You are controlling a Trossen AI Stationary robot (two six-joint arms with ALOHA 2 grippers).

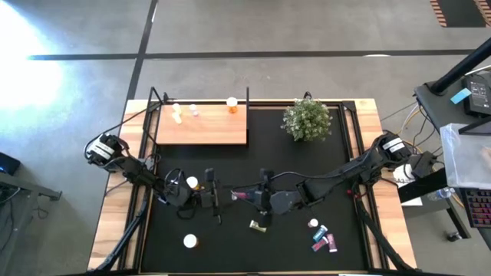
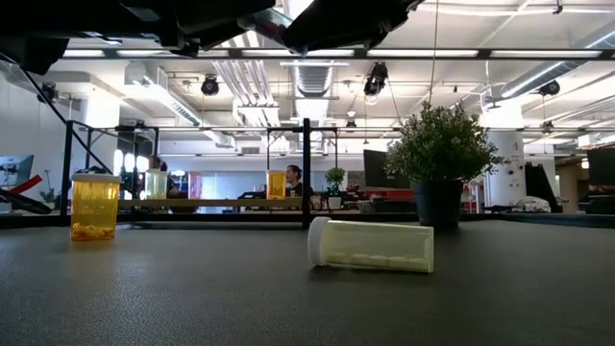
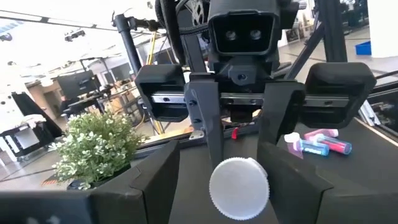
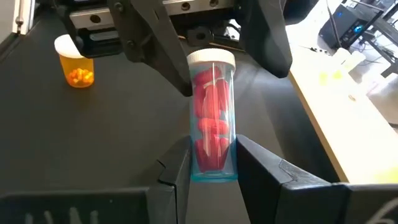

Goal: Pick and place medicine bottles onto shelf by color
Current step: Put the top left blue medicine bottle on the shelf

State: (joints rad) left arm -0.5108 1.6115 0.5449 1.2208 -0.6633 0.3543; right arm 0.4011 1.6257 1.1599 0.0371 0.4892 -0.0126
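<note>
right gripper (image 4: 212, 163) clamps the pink bottle (image 4: 212, 118) by its base; left gripper (image 3: 239, 155) stands open around the cap. advise the left closes squarely before release.

Potted green plant (image 1: 307, 119) at far right of black mat (image 1: 253, 165); mat covers wooden counter (image 1: 115, 222). Grey floor (image 1: 268, 31) with dark lines beyond.

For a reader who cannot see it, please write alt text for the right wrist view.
The right gripper is shut on a clear bottle of pink pills with a white cap, held above the black mat. The left gripper faces it with open fingers either side of the cap. An orange bottle stands on the mat beyond.
</note>
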